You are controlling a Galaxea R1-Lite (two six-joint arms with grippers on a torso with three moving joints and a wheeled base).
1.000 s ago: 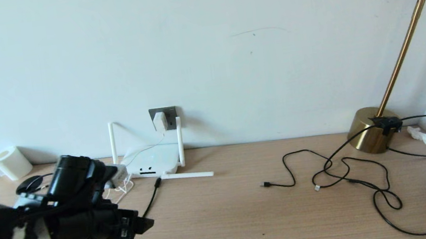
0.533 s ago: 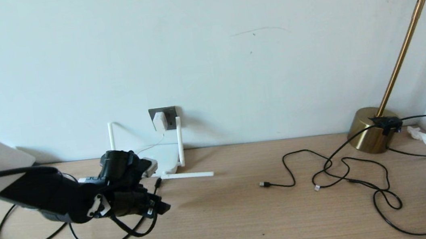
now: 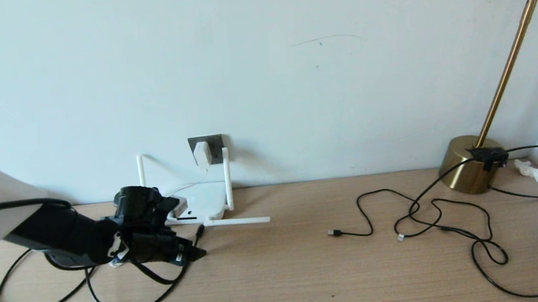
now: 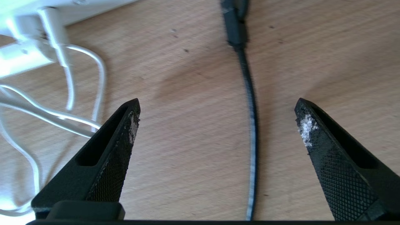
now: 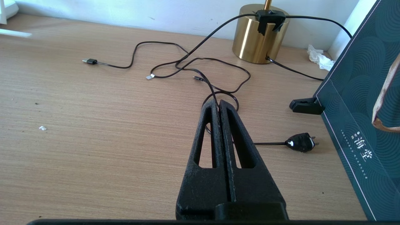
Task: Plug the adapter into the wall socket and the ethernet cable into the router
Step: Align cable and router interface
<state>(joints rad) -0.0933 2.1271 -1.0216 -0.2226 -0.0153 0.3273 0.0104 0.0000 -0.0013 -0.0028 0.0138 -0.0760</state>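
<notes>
1. The left gripper (image 4: 217, 117) reaches low over the bench (image 3: 314, 268), jaws spread wide, astride the ethernet cable (image 4: 251, 134) lying just before the router (image 3: 201, 203).
2. The adapter (image 3: 201, 153) sits in the wall socket (image 3: 214, 142).
3. The right gripper (image 5: 219, 104) hangs level, jaws pressed together.

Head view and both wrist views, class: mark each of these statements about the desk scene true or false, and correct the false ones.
1. The adapter sits plugged into the wall socket. True.
2. The left gripper is shut on the ethernet cable. False: its fingers stand wide open, with the cable lying on the desk between them.
3. The ethernet cable's plug end is in the router. False: it lies on the desk just in front of the router.
4. The right gripper is shut and holds nothing. True.
5. A brass lamp stands at the desk's right end. True.
</notes>
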